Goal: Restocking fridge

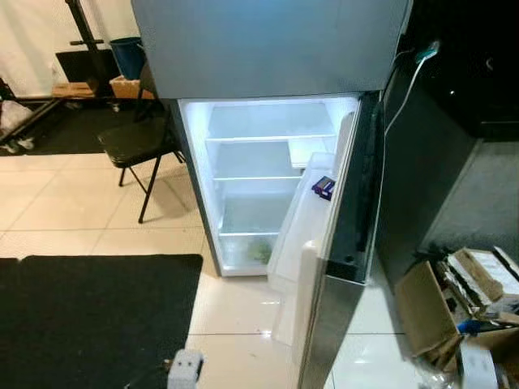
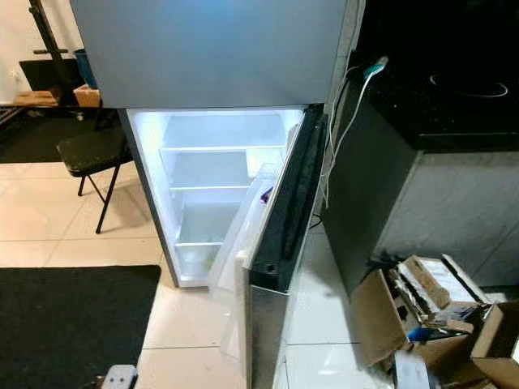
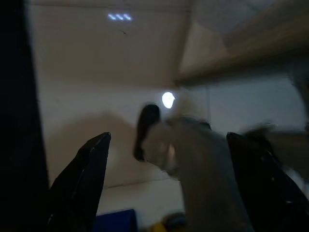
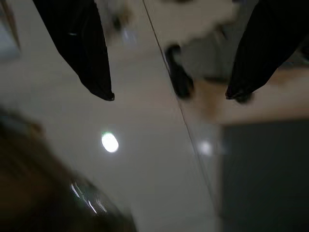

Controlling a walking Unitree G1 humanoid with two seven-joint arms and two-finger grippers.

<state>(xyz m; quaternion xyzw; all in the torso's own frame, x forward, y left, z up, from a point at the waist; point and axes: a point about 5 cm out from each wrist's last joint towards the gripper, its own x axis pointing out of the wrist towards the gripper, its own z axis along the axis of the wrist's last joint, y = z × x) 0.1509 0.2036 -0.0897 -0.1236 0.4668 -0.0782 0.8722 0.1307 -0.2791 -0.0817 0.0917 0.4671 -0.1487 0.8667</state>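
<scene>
We stand before the fridge (image 1: pixel 268 186), its door (image 1: pixel 324 267) open and shelves nearly bare; restocking has barely begun. Left gripper (image 3: pixel 169 164) and right gripper (image 4: pixel 169 94) hang spread, holding nothing

Fridge (image 1: pixel 268 162) top cropped by frame edge. Small dark item on door shelf (image 1: pixel 323 187) too small to identify; greenish smear in bottom drawer (image 1: pixel 259 251) likewise. Cardboard boxes (image 1: pixel 454 308) cut off at right. Both wrist views blurred, floor reflections unreadable.
</scene>
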